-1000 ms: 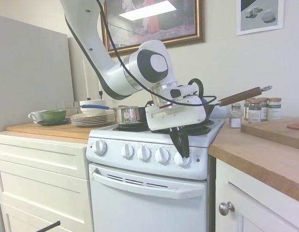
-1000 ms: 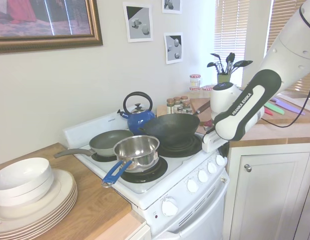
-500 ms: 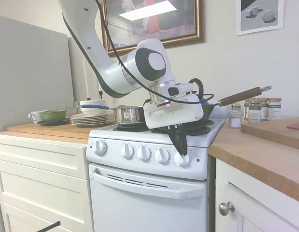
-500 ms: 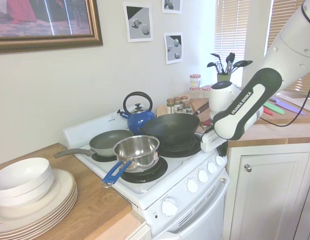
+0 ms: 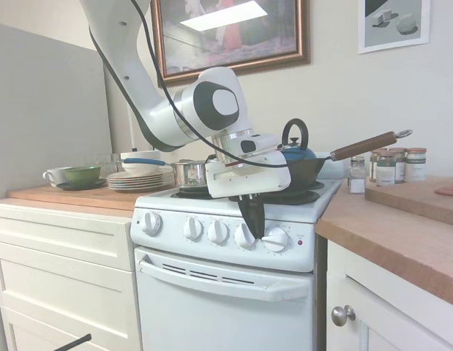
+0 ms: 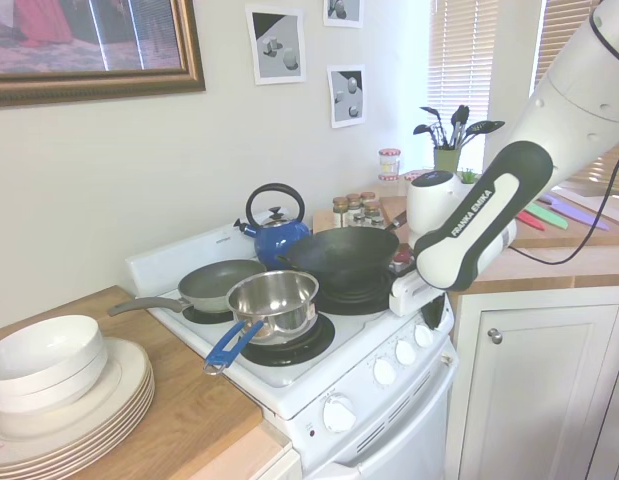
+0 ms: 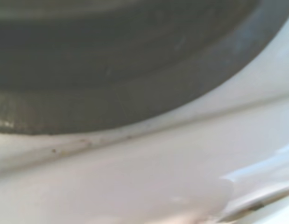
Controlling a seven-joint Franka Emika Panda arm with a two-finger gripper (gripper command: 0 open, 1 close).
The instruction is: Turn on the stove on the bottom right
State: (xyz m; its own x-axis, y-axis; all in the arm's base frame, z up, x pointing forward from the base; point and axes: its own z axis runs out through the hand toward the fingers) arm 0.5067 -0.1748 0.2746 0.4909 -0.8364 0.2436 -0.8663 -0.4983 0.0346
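Observation:
The white stove [image 5: 211,292] [image 6: 384,420] has a row of round white knobs along its front panel. My gripper [image 5: 255,229] points down at that panel, its tip between the rightmost knob [image 5: 276,239] and the knob beside it [image 5: 244,235]. It is shut and holds nothing. The rightmost knob's ridge points left toward the tip, and a red indicator dot [image 5: 300,242] sits to its right. From the other side, the gripper [image 6: 435,310] hangs over the panel's right end and hides that knob. The wrist view is a blur of white stove surface [image 7: 149,186] under a dark curved rim.
On the burners stand a dark wok [image 6: 339,258] with a wooden handle [image 5: 364,146], a blue kettle [image 6: 276,232], a steel pot [image 6: 274,298] and a frying pan [image 6: 217,283]. Stacked plates [image 6: 79,405] lie on the left counter. Spice jars [image 5: 394,166] stand on the right counter.
My gripper has slid left off the rightmost knob and now stands between it and its neighbour. The knob's ridge now points left.

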